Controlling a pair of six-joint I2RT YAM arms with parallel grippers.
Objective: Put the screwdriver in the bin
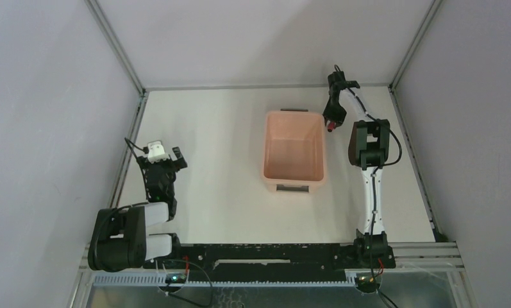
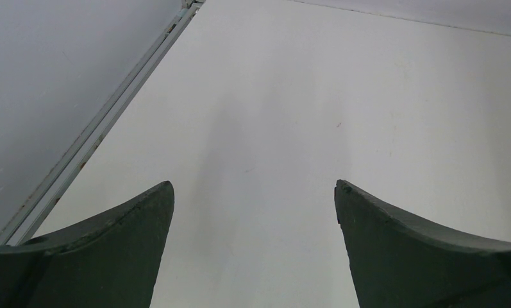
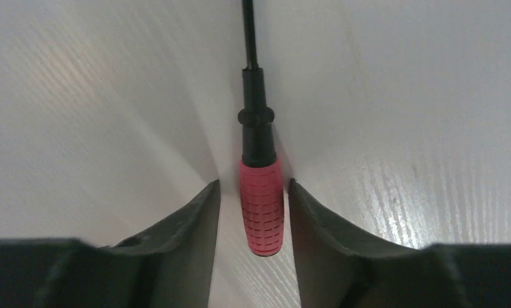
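The screwdriver lies on the white table, its ribbed red handle toward me and its thin black shaft pointing away. In the top view the screwdriver sits just right of the bin's far right corner. My right gripper straddles the handle with narrow gaps on both sides, so it is open around it; in the top view the right gripper is directly over it. The pale pink bin stands empty mid-table. My left gripper is wide open and empty over bare table at the left.
A metal frame rail runs along the table's left edge beside the left gripper. Grey walls close in the table on three sides. The bin's grey handles sit at its near and far ends.
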